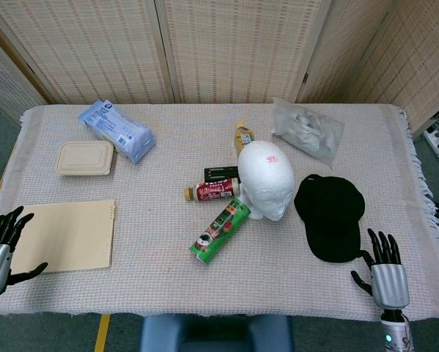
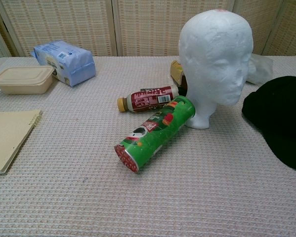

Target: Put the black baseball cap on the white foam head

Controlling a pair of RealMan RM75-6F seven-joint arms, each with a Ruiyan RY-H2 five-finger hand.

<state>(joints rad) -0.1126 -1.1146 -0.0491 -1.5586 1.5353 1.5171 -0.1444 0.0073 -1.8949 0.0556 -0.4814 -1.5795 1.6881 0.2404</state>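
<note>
Woven cloth [image 1: 160,242] bears the black baseball cap [image 1: 329,216] just ahead of the empty, spread-fingered right hand [image 1: 385,275], beside the bare white foam head [image 1: 266,178]; nothing done yet.

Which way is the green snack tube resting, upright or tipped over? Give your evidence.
Tipped over. The green snack tube lies on its side on the tablecloth, its far end touching the white foam head's base.
</note>
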